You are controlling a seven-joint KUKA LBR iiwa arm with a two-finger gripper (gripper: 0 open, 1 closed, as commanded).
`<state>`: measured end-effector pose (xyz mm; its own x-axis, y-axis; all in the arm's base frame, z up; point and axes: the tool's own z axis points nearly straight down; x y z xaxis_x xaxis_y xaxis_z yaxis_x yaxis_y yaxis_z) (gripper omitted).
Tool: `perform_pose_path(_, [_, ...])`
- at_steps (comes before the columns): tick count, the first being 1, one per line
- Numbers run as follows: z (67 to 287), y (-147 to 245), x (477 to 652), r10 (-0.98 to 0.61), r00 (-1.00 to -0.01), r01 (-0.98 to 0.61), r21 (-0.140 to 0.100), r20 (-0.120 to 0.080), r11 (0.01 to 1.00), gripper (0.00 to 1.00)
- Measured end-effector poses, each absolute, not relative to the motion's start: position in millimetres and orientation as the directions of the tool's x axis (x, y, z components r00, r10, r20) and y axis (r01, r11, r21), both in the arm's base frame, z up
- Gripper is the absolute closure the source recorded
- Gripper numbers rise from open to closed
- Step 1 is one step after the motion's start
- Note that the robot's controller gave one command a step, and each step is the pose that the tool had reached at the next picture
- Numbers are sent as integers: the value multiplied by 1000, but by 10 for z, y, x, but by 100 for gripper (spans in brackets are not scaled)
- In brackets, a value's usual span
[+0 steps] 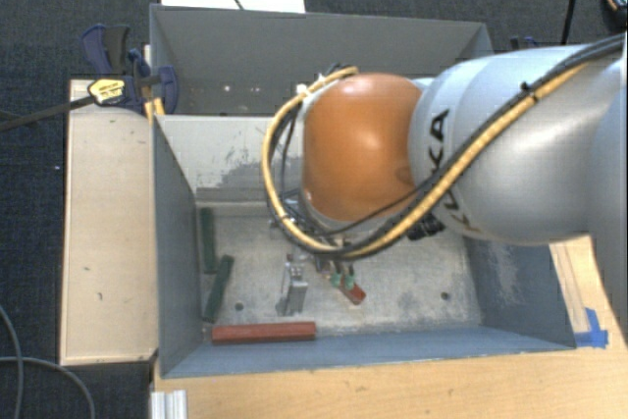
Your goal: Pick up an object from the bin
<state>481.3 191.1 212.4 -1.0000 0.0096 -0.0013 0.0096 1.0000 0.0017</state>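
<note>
I cannot tell whether my gripper, low under its orange cover, is open or closed. Just beside it a small green-and-red piece lies mid-floor. A flat reddish-brown bar lies along the near wall of the grey metal bin.

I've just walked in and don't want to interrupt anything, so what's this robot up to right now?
The KUKA arm reaches in from the right, its orange-covered wrist low over the middle of the grey bin. Just below it lie a small green-and-red thing and a grey metal piece. Whether anything is gripped is hidden. Two dark green sticks lie at the left, and a reddish-brown bar at the front.
</note>
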Motion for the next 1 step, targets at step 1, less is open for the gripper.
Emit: perform_pose_path(1, [1508, 1390, 5128, 152, -988, 152, -2, 2, 988, 0])
